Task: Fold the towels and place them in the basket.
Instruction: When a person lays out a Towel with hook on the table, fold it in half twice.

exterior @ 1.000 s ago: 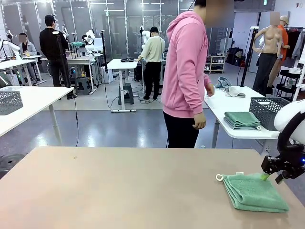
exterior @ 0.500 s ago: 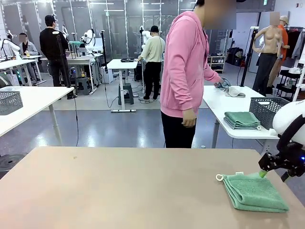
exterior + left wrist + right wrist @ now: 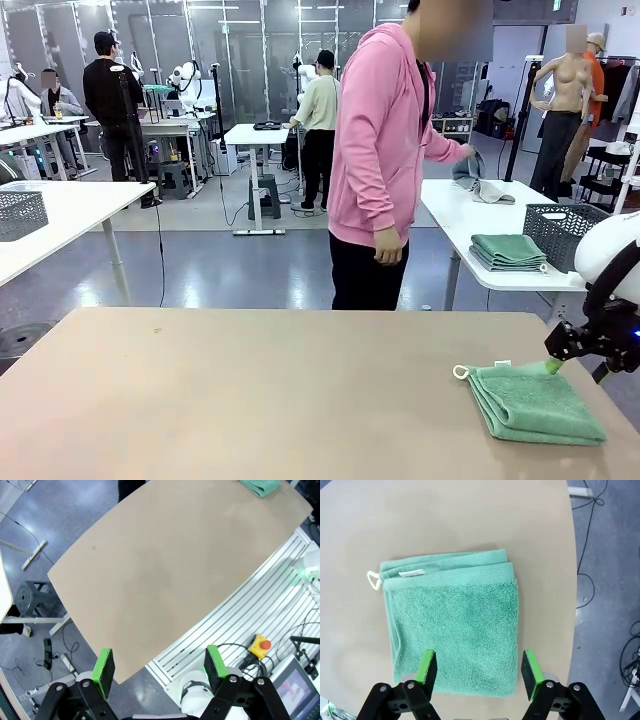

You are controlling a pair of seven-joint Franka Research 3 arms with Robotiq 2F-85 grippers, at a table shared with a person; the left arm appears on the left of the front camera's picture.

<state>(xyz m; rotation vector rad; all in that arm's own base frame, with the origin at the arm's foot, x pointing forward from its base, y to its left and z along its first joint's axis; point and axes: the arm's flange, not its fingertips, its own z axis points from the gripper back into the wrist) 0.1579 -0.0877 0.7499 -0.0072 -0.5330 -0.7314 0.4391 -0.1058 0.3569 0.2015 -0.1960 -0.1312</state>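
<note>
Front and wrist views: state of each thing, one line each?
green towel: folded, lying flat on the table, not gripped.
right gripper: open, over the towel, empty.
left gripper: open, empty, high above the table.
person: standing, reaching to a side table.

Glossy grey floor [image 3: 200,270], white worktables [image 3: 60,212], glass partition wall [image 3: 250,55] behind.
</note>
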